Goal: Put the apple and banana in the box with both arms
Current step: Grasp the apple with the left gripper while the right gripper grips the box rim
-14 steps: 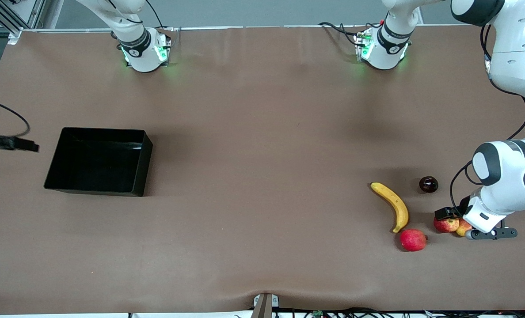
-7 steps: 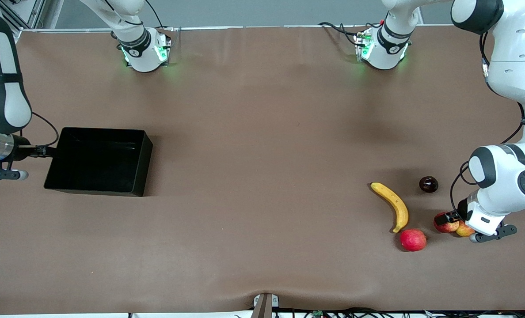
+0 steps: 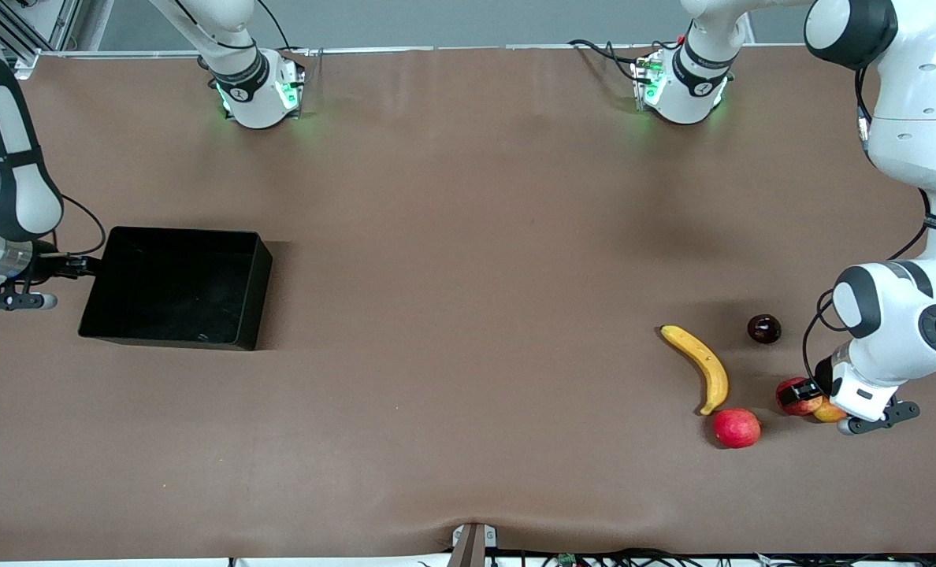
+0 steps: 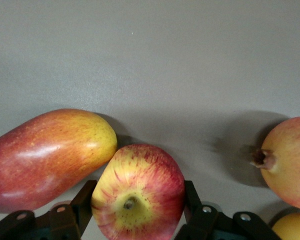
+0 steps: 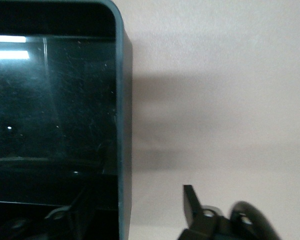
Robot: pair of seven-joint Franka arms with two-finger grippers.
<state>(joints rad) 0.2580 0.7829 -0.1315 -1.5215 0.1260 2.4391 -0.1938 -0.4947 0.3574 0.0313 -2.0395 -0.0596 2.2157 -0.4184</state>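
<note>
The apple [image 3: 799,396], red with yellow streaks, sits on the table at the left arm's end, touching a mango [image 3: 829,410]. My left gripper [image 3: 800,391] is closing on it: in the left wrist view the black fingers [image 4: 86,200] are at both sides of the apple [image 4: 140,180]. The banana [image 3: 705,367] lies on the table beside it, toward the table's middle. The black box [image 3: 176,287] stands at the right arm's end. My right gripper [image 3: 82,268] is open, with its fingers [image 5: 192,205] on either side of the box's end wall [image 5: 122,125].
A pinkish-red round fruit [image 3: 736,428] lies nearer the front camera than the banana's tip and also shows in the left wrist view [image 4: 290,162]. A small dark fruit [image 3: 763,328] lies farther off. The mango [image 4: 45,155] touches the apple.
My right arm swung in from the table's edge and set its gripper at the box's end wall. My left gripper closed in around the apple.
</note>
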